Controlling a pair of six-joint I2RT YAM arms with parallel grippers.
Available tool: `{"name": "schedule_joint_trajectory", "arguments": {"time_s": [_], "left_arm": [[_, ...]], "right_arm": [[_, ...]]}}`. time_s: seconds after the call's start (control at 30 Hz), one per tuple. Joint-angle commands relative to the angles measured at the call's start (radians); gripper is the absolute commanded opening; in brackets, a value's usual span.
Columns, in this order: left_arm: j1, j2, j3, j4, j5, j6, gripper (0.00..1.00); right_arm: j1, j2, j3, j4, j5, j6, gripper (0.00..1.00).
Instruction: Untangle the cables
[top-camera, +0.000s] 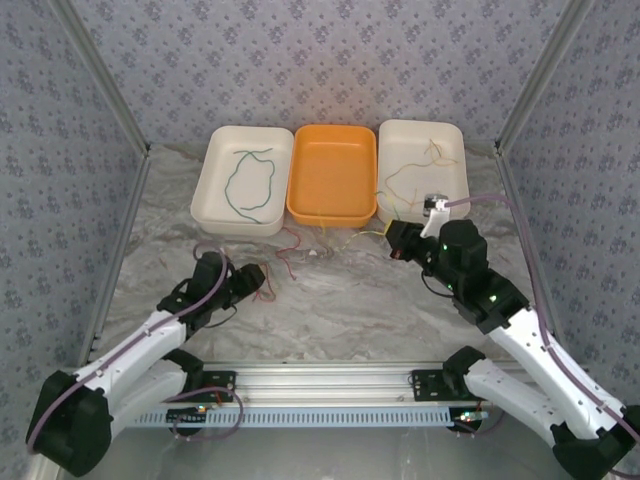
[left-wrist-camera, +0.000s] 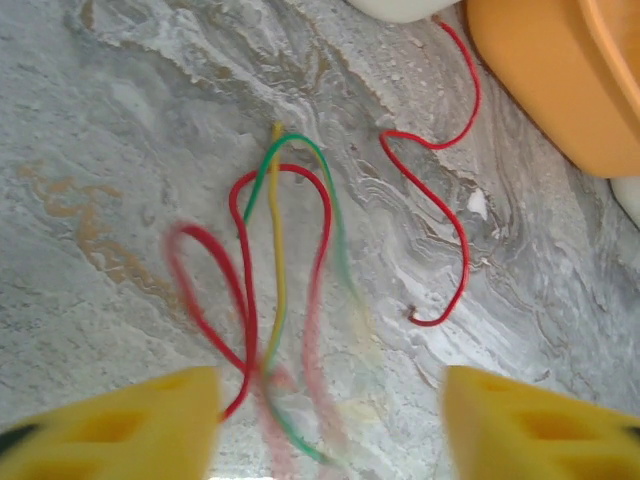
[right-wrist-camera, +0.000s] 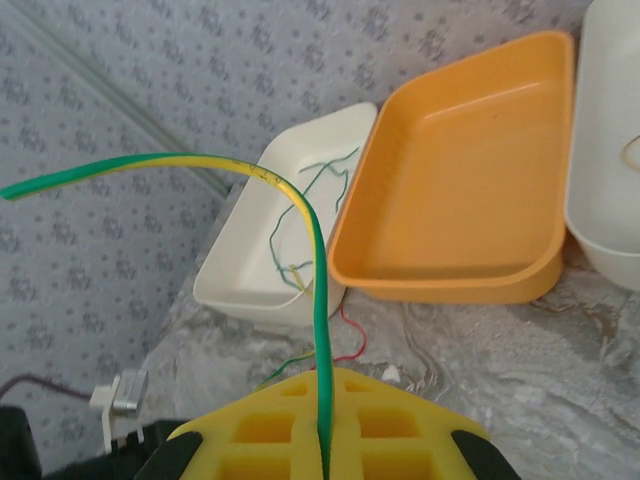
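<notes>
Left fingers (left-wrist-camera: 110, 425): released, spread wide above the desk (left-wrist-camera: 120, 150). Between and just beyond them is a loose bundle of red, green and yellow cables (left-wrist-camera: 275, 250); its near end is blurred. A separate red cable (left-wrist-camera: 440, 200) lies to the right, near the orange tray (left-wrist-camera: 540, 80).

Right fingers (right-wrist-camera: 350, 400): clenched on a green-yellow cable (right-wrist-camera: 318, 300), which rises from the seam and arches left.

Far side: a green cable (top-camera: 250, 185) lies in the left white tray (top-camera: 215, 215), and a cream cable (top-camera: 395, 180) lies in the right white tray (top-camera: 455, 135).
</notes>
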Motion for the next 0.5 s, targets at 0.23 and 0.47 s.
{"name": "schedule_joint_trajectory", "arguments": {"time_s": [0.23, 0.47], "left_arm": [[-0.022, -0.045, 0.243, -0.001, 0.113, 0.046, 0.95], [-0.103, 0.156, 0.327, 0.083, 0.144, 0.093, 0.86]], "right_arm": [[0.050, 0.046, 0.000, 0.088, -0.164, -0.129, 0.00], [0.084, 0.082, 0.017, 0.110, -0.190, -0.119, 0.00]]}}
